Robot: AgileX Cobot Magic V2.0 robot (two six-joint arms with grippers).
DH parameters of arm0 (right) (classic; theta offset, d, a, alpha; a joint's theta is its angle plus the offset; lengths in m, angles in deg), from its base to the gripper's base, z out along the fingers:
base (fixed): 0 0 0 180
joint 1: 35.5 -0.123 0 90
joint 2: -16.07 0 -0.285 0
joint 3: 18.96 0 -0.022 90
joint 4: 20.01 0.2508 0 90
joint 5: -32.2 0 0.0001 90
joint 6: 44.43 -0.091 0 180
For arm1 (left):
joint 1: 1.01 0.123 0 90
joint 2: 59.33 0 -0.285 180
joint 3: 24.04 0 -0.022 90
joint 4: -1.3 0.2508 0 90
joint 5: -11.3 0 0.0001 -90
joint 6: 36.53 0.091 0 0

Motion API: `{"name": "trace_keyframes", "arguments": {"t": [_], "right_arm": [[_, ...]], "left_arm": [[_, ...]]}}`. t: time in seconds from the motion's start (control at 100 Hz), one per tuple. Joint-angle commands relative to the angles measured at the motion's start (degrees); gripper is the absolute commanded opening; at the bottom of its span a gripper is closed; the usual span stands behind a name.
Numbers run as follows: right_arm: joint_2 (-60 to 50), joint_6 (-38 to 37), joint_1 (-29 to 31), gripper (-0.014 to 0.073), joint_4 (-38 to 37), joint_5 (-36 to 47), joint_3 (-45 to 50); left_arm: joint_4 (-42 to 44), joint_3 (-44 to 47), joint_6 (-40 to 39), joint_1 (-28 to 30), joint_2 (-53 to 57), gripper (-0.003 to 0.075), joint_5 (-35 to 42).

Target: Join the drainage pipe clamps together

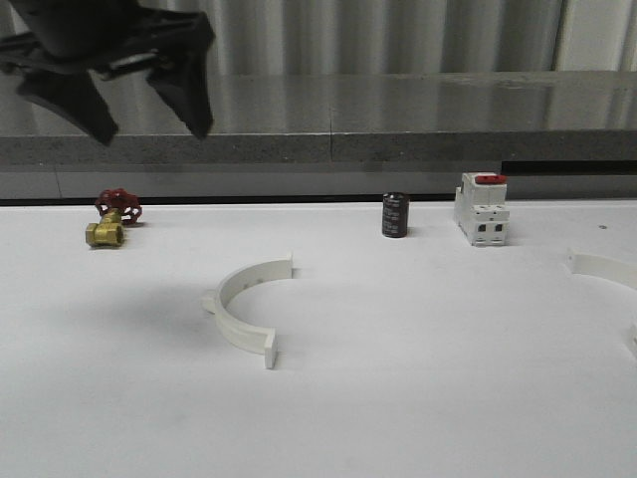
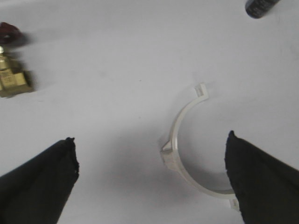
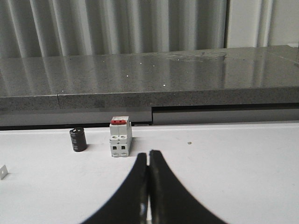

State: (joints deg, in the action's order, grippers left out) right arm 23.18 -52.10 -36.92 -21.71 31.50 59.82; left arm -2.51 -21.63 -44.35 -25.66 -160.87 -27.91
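White table [image 1: 398, 398] is spreading widest and nearest under me, bare in front; on it, left of centre, one half-ring clamp [image 1: 242, 306] is lying flat with its open side facing right; a second half-ring [image 1: 604, 269] is peeking in at the far right edge, well apart from the first. I am holding my left gripper [image 1: 149, 118] high over the left of the table with its fingers spread wide and nothing between them; my right gripper [image 3: 148, 186] is sitting high with its fingertips pressed together on nothing. Along the back, the breaker [image 1: 482, 209] is standing upright, the dark cylinder [image 1: 395, 215] beside it, the brass valve [image 1: 111, 221] off to the left.

I am judging the clamps light, thin and stiff, probably slick; pinching across the band near the outer lug [image 2: 168, 154] looks safest, since the end tabs must stay free for mating.

My left wrist view is showing the lug and tab [image 2: 201, 90] plainly from above, which the front view is only hinting at; the front view alone is giving me the second half, though cropped, so its lie is unclear.
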Motion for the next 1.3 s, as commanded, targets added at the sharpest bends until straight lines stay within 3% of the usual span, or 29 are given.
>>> {"name": "trace_keyframes", "arguments": {"t": [0.0,0.29,0.5,1.15,1.29], "right_arm": [[-1.05,0.55,0.34,-0.0069,-0.08,4.35,-0.86],[-1.05,0.55,0.34,-0.0069,-0.08,4.35,-0.86],[-1.05,0.55,0.34,-0.0069,-0.08,4.35,-0.86],[-1.05,0.55,0.34,-0.0069,-0.08,4.35,-0.86],[-1.05,0.55,0.34,-0.0069,-0.08,4.67,-0.86]], "left_arm": [[0.31,2.55,0.6,2.69,7.63,0.0621,4.85],[0.31,15.92,2.48,14.41,25.33,0.0621,9.78],[1.26,25.87,2.71,19.29,38.95,0.0621,15.65],[2.06,45.55,2.71,20.67,69.09,0.0616,16.97],[2.65,47.02,2.71,20.67,72.26,0.0517,18.05]]}}
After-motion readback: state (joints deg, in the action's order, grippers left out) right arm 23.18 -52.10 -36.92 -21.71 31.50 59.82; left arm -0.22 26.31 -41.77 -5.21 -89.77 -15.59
